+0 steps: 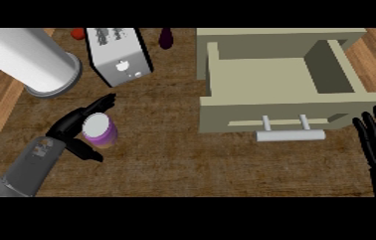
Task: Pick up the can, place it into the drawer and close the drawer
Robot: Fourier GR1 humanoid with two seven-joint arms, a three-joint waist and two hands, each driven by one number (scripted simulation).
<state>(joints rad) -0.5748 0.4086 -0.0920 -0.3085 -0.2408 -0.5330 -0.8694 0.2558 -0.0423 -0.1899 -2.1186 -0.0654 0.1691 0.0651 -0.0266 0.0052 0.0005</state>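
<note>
The left hand (73, 127) is open with fingers and thumb around the can (99, 129), which is standing upright on the surface (183, 159), well left of the open drawer (279, 74). The right hand (366, 142) is resting open just right of the drawer's front.

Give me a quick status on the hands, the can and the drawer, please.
Left hand open at the can, can on the counter. Right hand open, resting at right edge. Drawer open, nothing inside. Path to it unobstructed.
</note>
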